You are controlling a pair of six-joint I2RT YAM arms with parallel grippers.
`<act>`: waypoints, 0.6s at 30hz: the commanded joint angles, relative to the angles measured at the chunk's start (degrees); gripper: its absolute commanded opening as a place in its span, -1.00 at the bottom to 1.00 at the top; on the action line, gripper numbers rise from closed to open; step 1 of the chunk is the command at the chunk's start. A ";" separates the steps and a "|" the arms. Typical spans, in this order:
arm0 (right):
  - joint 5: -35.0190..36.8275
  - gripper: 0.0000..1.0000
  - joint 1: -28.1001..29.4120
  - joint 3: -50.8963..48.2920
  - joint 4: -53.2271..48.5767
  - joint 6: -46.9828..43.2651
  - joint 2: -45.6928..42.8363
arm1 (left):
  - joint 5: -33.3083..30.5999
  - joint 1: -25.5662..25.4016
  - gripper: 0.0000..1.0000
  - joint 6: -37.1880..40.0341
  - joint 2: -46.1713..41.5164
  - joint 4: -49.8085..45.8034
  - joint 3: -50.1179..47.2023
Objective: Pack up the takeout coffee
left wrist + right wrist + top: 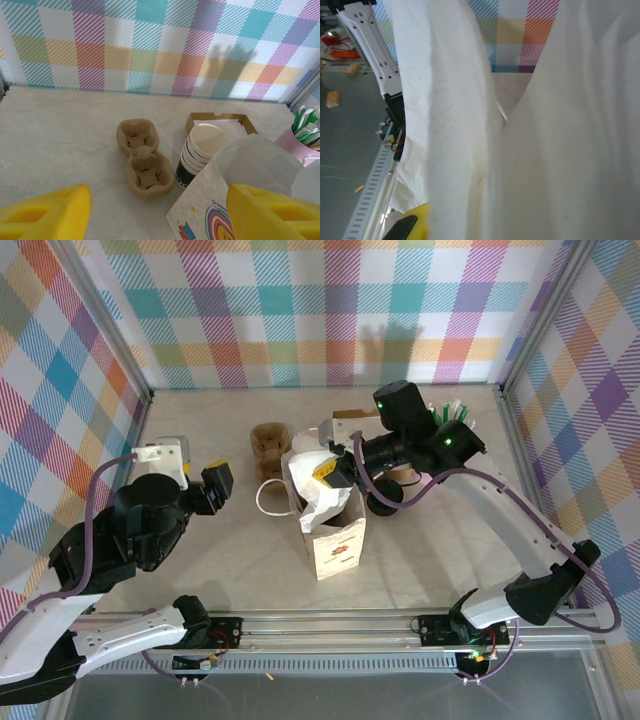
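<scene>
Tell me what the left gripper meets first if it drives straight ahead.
Probably the checked cloth at the back, well above the cardboard cup carrier, centred between the left gripper's open fingers; the paper bag crowds its right side, depth unclear.

Black-and-white jointed arms (490,505), purple cables (93,525) looping alongside, small green status lights (447,441), yellow finger pads (45,212)

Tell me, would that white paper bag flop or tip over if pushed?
Probably floppy: the paper bag has a crumpled, creased top. Likely tippy, since it stands tall on a narrow base. Probably light, though its inside is hidden.
</scene>
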 commanded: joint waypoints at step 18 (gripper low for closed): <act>6.68 -0.70 3.73 -2.04 -10.54 -8.72 -0.02 | 0.68 0.67 0.40 -0.62 2.34 2.60 0.40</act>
